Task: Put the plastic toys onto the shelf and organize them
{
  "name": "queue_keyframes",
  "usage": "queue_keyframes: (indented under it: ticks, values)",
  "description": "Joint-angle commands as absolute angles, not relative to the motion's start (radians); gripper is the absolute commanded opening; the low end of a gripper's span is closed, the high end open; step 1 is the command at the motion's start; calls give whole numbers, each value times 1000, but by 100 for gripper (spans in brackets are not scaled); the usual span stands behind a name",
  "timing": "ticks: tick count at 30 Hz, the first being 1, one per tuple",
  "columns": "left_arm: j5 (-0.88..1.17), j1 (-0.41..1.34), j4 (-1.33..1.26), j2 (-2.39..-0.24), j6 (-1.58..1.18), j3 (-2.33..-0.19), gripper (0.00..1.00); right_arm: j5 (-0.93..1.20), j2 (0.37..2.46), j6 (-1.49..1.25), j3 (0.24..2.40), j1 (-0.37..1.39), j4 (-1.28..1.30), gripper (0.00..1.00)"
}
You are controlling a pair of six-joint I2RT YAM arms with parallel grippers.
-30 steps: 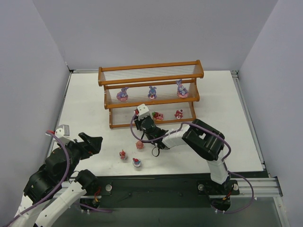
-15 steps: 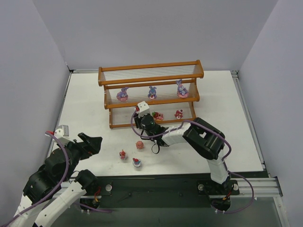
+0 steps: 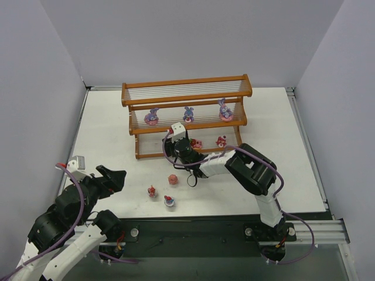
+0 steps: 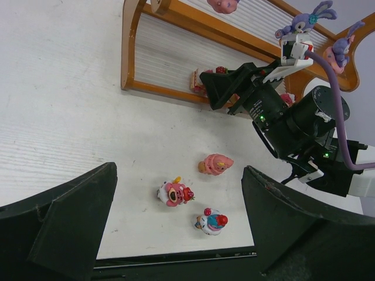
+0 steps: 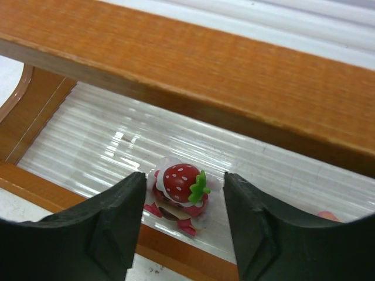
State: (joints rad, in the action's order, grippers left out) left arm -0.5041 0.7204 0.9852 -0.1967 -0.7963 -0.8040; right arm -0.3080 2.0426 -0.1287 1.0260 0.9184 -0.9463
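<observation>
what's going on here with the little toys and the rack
The right fingers straddle a strawberry cake toy resting on the shelf's bottom tier; whether they grip it is unclear. Two more toys sit on that tier, three bunnies on the middle one, and three toys lie on the table. The left fingers hang open near the table's front.

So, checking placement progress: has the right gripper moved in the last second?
Yes. The right gripper moved only slightly, still reaching into the shelf's lowest tier.
</observation>
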Motion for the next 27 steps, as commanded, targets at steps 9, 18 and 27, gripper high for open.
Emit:
queue_keyframes:
  ticks: [9, 18, 27]
  values:
    - [-529, 732, 983, -187, -804, -831, 97, -310, 1973, -129, 1017, 930, -983, 73]
    - [-540, 739, 994, -189, -815, -836, 97, -330, 1862, -112, 934, 994, -1014, 86]
    - [-546, 747, 999, -192, -819, -838, 97, -380, 1688, -172, 845, 1066, -898, 87]
